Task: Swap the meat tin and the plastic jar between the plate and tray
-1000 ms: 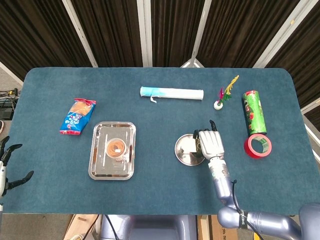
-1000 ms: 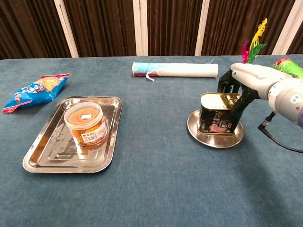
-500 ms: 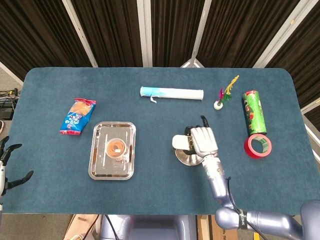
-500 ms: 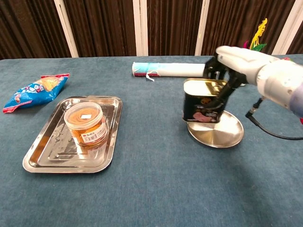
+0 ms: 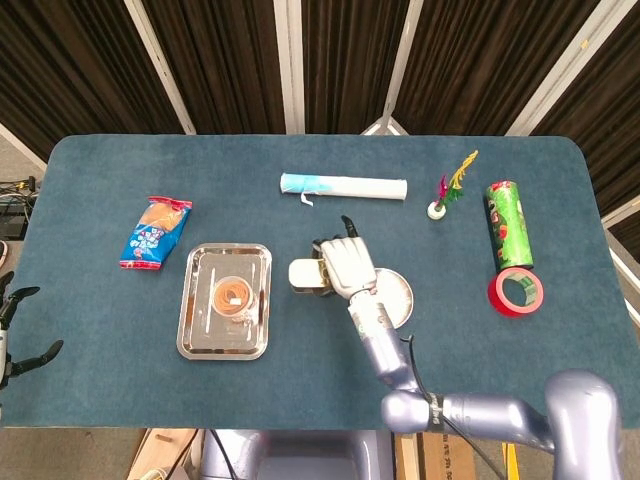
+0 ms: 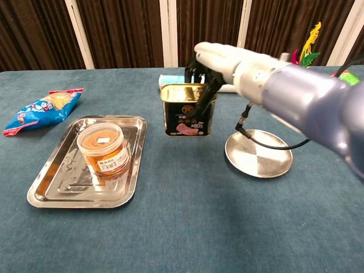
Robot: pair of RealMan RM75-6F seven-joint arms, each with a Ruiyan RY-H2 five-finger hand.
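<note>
Chest view and head view show right hand [image 6: 219,60] holding meat tin [image 6: 188,110] aloft.

The jar [image 6: 102,148] stands in the tray [image 6: 56,185] toward the table's [image 5: 100,380] left front. The tin [image 6: 187,110] hangs between tray and plate [image 6: 259,153], held by the right hand [image 6: 219,57]. A packet [image 5: 156,232] lies behind the tray.

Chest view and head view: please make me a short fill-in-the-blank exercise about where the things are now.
1. The dark rectangular meat tin is held by the robot's ____ hand.
2. The orange plastic jar stands in the rectangular steel ____.
3. The round steel plate has ____ on it.
4. The tin hangs between the tray and the ____.

Missing words: right; tray; nothing; plate
</note>
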